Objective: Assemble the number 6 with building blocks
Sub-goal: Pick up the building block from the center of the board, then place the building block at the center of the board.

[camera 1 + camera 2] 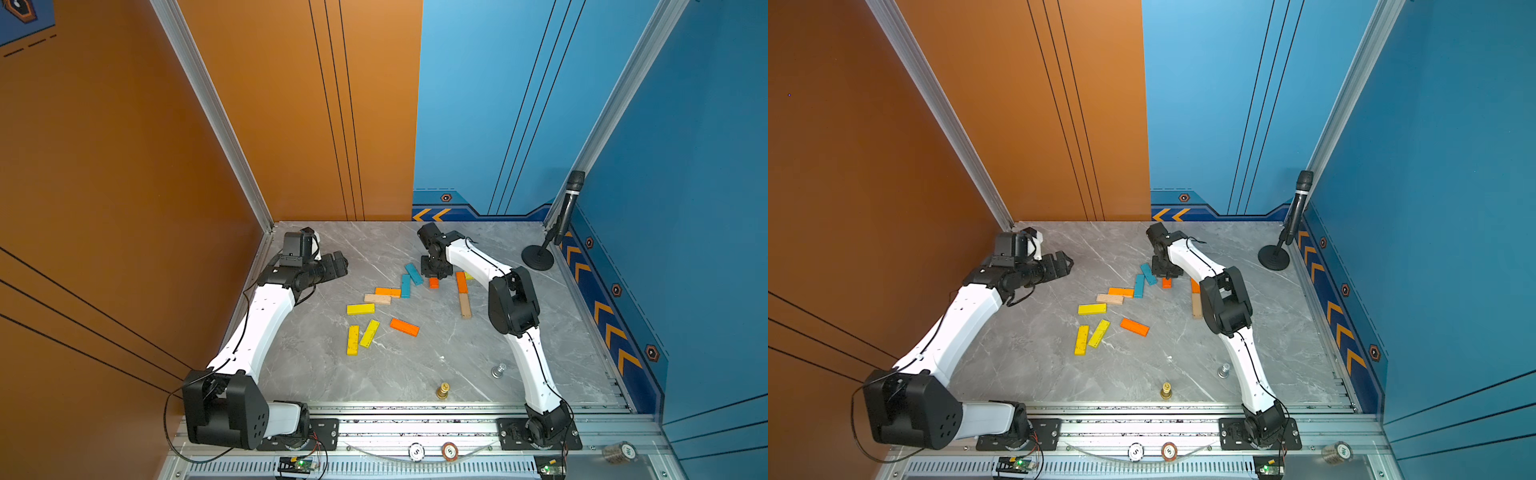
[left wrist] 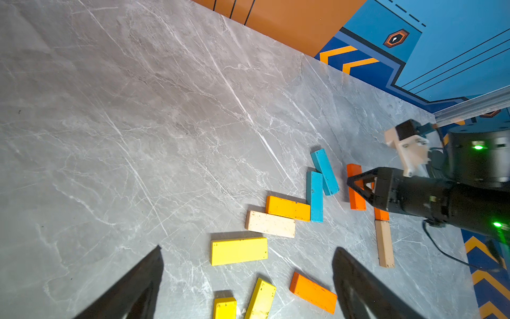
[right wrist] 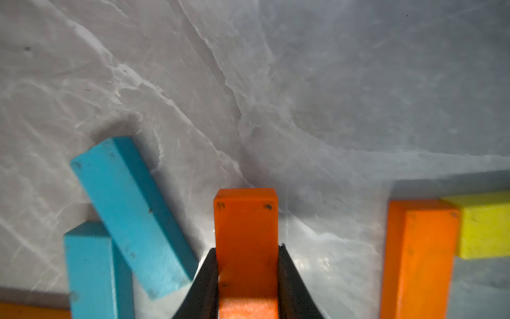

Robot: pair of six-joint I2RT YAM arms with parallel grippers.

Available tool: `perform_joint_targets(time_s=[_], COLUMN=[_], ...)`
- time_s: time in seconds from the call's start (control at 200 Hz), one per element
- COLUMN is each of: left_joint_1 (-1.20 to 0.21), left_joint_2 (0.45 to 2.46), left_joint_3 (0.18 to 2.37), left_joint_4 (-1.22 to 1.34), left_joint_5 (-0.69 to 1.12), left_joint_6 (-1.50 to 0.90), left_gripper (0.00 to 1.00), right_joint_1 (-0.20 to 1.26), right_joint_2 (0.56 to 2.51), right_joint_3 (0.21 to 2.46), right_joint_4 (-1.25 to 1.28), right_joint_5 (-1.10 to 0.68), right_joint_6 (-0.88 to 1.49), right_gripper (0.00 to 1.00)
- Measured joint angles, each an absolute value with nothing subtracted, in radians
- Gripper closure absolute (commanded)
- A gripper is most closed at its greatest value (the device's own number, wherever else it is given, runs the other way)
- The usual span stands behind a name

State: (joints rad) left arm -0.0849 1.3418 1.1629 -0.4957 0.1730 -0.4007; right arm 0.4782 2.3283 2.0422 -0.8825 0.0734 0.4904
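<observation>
Right gripper (image 3: pixel 247 256): clamped on the long sides of an orange block (image 3: pixel 245 221), one finger (image 3: pixel 205 279) pressed to each side.
Held orange block: far middle of the grey marble table (image 1: pixel 316 365); resting or lifted, cannot tell.
Left gripper (image 1: pixel 341 262): jaws wide apart, holding nothing, over the far left of the table, well apart from every block.
Tilted teal block (image 1: pixel 414 273): just left of the held one, touching a second teal block (image 1: pixel 405 285).
Amber block (image 1: pixel 387 291): end against the second teal block, long side along a tan block (image 1: pixel 377 299).
Yellow block (image 1: pixel 360 308): flat, just nearer than the tan one.
Straight yellow block (image 1: pixel 353 340) and slanted yellow block (image 1: pixel 369 333): close together, nearer still.
Loose orange block (image 1: pixel 404 327): slanted, right of those two.
Second orange block (image 1: pixel 461 281): end to end with a long tan block (image 1: pixel 465 305), beside the right arm; corner yellow block (image 3: pixel 483 226) at its far end.
Gold piece (image 1: pixel 442 390), silver piece (image 1: pixel 498 370): upright near the front edge.
Microphone (image 1: pixel 569 208): on a stand, far right corner.
</observation>
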Motion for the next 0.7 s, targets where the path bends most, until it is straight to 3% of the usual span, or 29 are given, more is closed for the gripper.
perform_joint_targets(time_s=[0.22, 0.421, 0.546, 0.701], left_joint_1=[-0.092, -0.127, -0.143, -0.154], left_joint_2=[1.342, 1.341, 1.342, 1.342], left_joint_3=[1.163, 1.161, 1.161, 1.161], left_joint_4=[-0.496, -0.496, -0.496, -0.496], left_joint_5=[0.185, 0.187, 0.188, 0.191], left_joint_6=[-0.406, -0.409, -0.409, -0.412], left_gripper=[0.05, 0.05, 0.05, 0.05], right_joint_1=[0.433, 0.275, 0.195, 0.181], right_joint_2=[1.97, 1.656, 1.568, 1.554], right_joint_3=[1.724, 1.29, 1.12, 1.066], right_joint_4=[-0.817, -0.694, -0.653, -0.607], right_joint_5=[0.052, 0.055, 0.057, 0.054], right_joint_6=[0.55, 0.731, 0.843, 0.961], right_gripper=[0.75, 0.75, 0.75, 0.74])
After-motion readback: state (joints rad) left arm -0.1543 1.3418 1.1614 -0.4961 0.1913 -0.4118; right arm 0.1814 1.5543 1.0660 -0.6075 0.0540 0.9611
